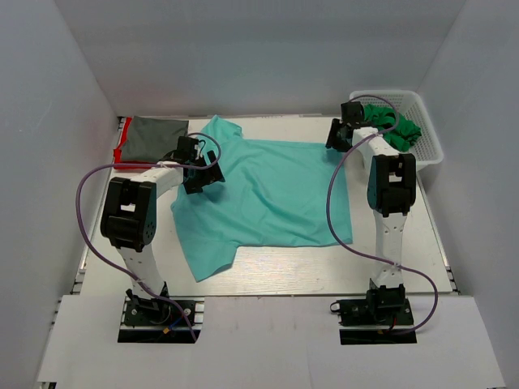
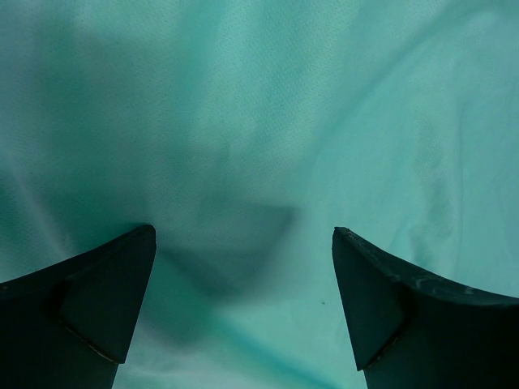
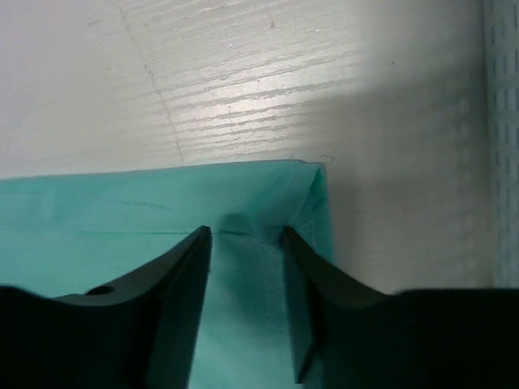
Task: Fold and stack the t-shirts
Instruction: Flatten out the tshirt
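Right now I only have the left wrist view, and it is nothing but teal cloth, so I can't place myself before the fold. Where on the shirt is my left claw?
Observer: The left claw is over the left end of the teal t-shirt, between its two sleeves.
Operator: And the other arm?
Observer: The right claw is at the shirt's far right corner, fingers apart with the corner between them.
Operator: Anything else out there?
Observer: A dark grey t-shirt lies at the far left, and a green t-shirt sits in the white basket at the far right.
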You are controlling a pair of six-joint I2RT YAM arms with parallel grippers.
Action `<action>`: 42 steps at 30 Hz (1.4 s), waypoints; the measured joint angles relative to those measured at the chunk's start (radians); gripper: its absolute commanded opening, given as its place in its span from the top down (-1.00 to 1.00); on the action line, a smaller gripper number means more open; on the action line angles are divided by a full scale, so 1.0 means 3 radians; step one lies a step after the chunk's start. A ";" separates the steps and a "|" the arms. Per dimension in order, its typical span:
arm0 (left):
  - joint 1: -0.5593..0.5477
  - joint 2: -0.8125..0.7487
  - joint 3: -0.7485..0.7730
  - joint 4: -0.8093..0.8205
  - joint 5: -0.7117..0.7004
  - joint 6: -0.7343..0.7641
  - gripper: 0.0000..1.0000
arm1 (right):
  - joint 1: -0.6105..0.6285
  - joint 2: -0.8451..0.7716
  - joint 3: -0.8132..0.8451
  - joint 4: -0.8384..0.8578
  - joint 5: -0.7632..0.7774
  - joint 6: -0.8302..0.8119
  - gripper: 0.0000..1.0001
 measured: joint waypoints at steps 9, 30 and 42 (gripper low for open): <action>0.0027 0.0006 0.0019 -0.0034 -0.0086 0.0024 -1.00 | -0.0008 0.0019 0.0000 0.0069 -0.0055 0.0100 1.00; 0.0028 0.0084 0.0109 -0.0043 -0.0111 0.0103 -1.00 | -0.0027 0.0037 0.0496 0.0287 0.0234 -0.0017 1.00; 0.0028 0.0112 0.0151 -0.0045 -0.0094 0.0142 -1.00 | -0.0029 0.0280 0.0698 0.0324 0.0352 -0.0200 -0.33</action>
